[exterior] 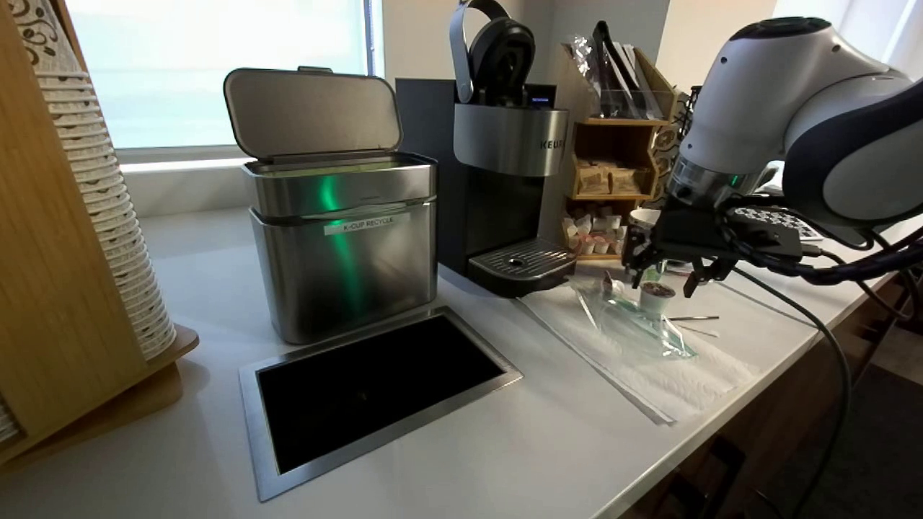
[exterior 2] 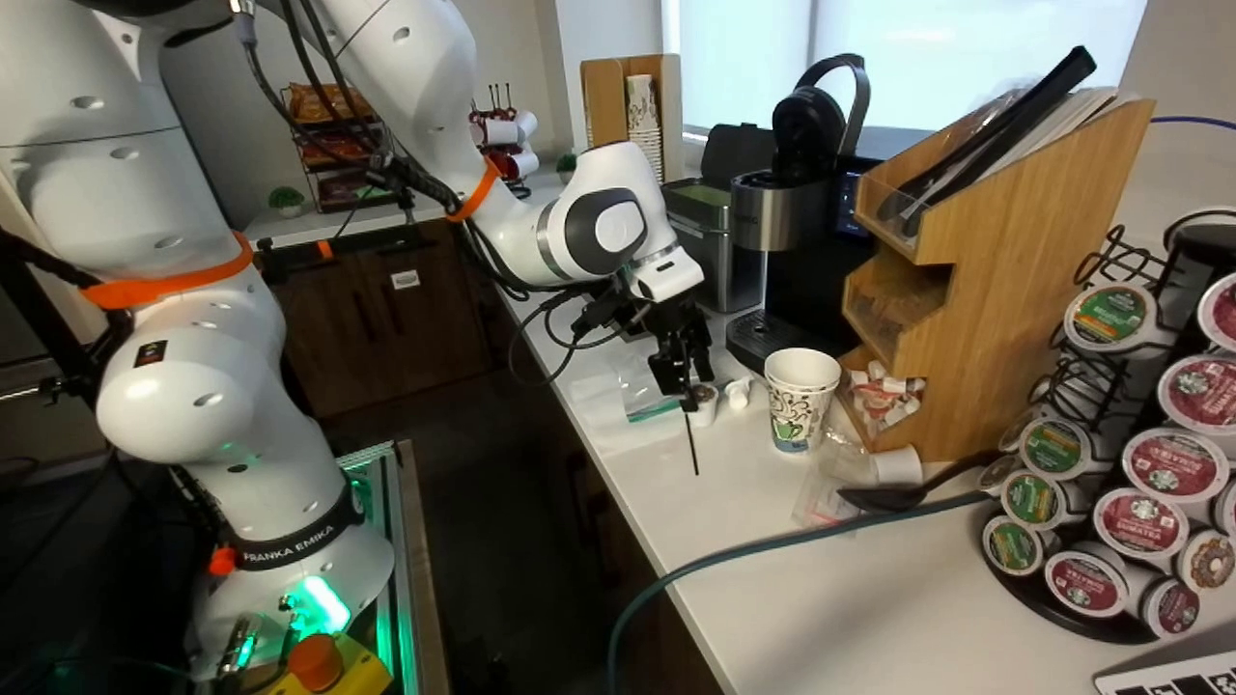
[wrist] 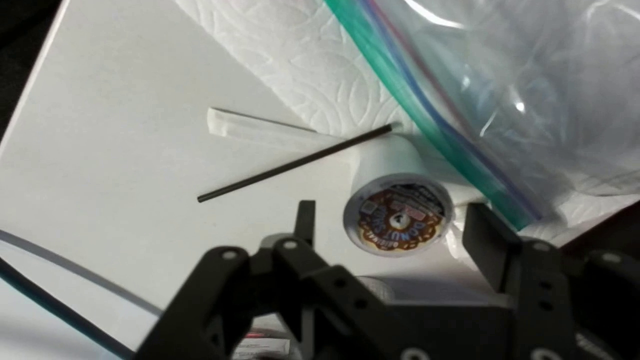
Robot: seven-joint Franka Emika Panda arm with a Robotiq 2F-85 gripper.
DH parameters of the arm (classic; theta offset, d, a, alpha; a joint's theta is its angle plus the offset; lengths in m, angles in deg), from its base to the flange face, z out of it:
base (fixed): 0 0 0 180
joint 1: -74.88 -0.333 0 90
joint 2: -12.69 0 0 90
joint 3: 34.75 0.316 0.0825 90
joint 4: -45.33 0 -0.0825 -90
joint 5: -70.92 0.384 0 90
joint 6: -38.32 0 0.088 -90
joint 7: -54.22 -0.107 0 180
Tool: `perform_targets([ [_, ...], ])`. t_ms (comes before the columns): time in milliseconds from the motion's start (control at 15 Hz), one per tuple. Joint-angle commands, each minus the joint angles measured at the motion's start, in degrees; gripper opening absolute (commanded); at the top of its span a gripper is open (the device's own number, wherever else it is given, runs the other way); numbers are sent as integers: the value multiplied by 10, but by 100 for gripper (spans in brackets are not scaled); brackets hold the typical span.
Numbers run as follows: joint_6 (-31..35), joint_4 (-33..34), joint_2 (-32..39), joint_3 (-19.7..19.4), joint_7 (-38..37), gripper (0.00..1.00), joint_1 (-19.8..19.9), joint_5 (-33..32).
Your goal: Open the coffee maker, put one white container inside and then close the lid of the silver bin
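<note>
Hand (exterior: 663, 285) spread, white container (wrist: 397, 217) between fingertips (wrist: 487, 245)

Silver bin (exterior 2: 722, 249), behind coffee maker (exterior 2: 809, 275) in an exterior view: partly hidden. Packets (exterior: 593, 180), near coffee maker: print illegible. Patterned board (exterior 2: 1183, 678), far from coffee maker: cut off.
</note>
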Motion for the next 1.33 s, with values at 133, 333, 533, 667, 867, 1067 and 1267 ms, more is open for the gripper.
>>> perform_targets([
  [133,2,6,7,-2,-33,29,1,-29],
  [333,2,6,9,-3,-35,28,1,-30],
  [533,2,-18,-24,0,-28,28,-2,-29],
  [667,-7,-48,-74,5,-27,28,-5,-61],
  [867,-68,-81,-160,38,17,28,9,-68],
  [1067,-156,-92,-249,66,90,28,15,-50],
  [1267,-228,-74,-326,69,207,28,5,-4],
])
